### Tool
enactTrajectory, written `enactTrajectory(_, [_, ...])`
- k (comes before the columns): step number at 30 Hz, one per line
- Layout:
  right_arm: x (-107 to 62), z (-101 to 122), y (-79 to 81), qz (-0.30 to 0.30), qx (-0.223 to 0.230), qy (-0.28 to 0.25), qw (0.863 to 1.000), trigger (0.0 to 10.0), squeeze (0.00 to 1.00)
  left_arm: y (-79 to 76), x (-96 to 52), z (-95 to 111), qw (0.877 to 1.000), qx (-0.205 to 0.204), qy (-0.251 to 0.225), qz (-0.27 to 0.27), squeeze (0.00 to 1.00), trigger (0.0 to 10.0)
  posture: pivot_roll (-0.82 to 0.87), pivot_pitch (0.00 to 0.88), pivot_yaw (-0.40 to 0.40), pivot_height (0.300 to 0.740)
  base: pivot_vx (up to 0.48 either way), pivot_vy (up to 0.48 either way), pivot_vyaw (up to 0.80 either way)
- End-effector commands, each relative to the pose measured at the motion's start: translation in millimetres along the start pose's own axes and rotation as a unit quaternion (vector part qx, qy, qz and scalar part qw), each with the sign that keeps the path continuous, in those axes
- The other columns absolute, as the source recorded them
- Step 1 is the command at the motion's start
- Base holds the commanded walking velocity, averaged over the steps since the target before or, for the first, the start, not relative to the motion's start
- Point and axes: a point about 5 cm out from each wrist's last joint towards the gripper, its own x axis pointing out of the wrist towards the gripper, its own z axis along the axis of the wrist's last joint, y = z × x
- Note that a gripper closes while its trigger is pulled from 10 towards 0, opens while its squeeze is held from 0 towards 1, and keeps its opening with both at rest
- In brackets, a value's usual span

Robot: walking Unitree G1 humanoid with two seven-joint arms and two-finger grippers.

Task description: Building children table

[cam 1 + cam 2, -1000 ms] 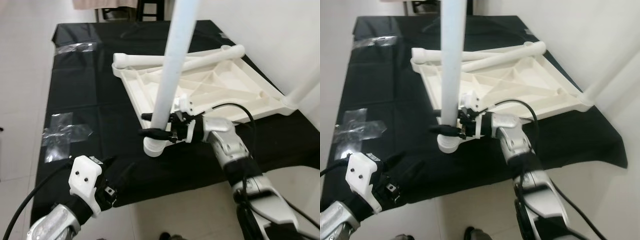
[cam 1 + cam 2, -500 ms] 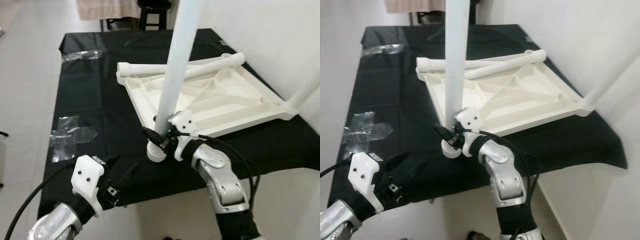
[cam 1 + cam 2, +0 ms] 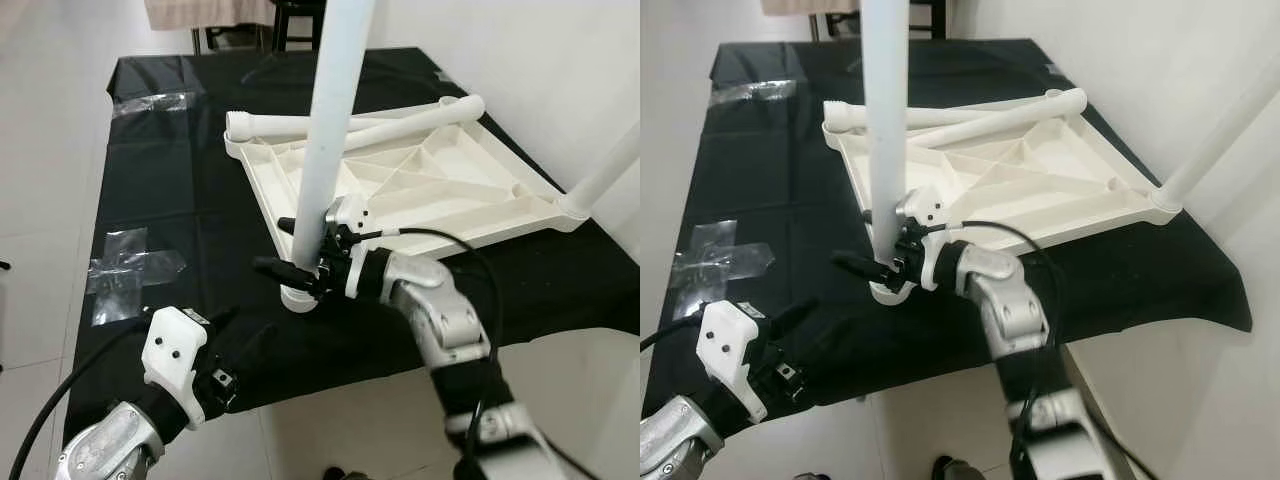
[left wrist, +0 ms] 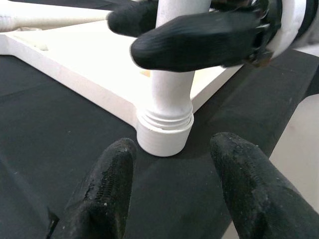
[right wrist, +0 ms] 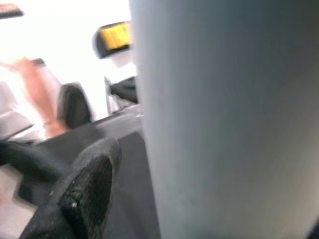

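A white table top (image 3: 440, 185) lies upside down on the black-covered table (image 3: 170, 190). One white table leg (image 3: 328, 130) stands upright in its near corner socket (image 4: 164, 132). My right gripper (image 3: 275, 245) is open around this table leg just above the socket, one finger in front and one behind. A second leg (image 3: 605, 170) stands at the right corner. Two loose legs (image 3: 420, 112) lie along the top's far edge. My left gripper (image 4: 172, 189) hovers open low over the cloth near the front edge, pointing at the socket.
Clear tape patches (image 3: 125, 265) are stuck on the cloth at left and at the far left corner (image 3: 150, 100). A white wall runs along the right. A dark stool (image 3: 290, 10) stands behind the table. Bare floor lies left and in front.
The head camera has shifted. My right wrist rolled around the upright leg half a second ago and has rolled back, fingers still astride it. The left arm has stayed put.
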Motion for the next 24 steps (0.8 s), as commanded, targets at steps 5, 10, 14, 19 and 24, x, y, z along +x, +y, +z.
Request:
enactTrajectory(5, [8.4,4,1.3,0.122,-0.004,-0.005,0.993,10.0,0.0,-2.9,-1.1,-2,1.0,-0.004,0.004,-0.004,0.0,10.0,0.17,0.2,-0.124,0.74,0.0,0.0,0.0])
enactTrajectory(10, [10.9,7,-2.2,0.151,0.004,-0.007,0.988,0.0,0.0,-2.7,-1.1,-2,1.0,-0.004,0.004,-0.003,0.0,10.0,0.17,0.198,-0.127,0.74,0.0,0.0,0.0])
enactTrajectory(14, [11.2,7,-2.4,0.167,0.018,-0.01,0.986,0.0,0.0,-3.0,-0.9,-2,1.0,-0.005,0.004,-0.003,0.0,10.0,0.17,0.197,-0.13,0.74,0.0,0.0,0.0])
enactTrajectory(19, [6.5,1,-6.5,0.172,0.019,-0.009,0.985,0.0,0.0,-3.8,-0.9,-3,1.0,-0.006,0.003,-0.004,0.0,10.0,0.16,0.197,-0.128,0.74,0.0,0.0,0.0])
enactTrajectory(24, [-7.6,-8,-10.2,0.128,0.015,-0.003,0.992,0.0,0.0,-6.3,-1.4,-3,1.0,-0.007,0.003,-0.005,0.0,10.0,0.16,0.205,-0.134,0.74,0.0,0.0,0.0])
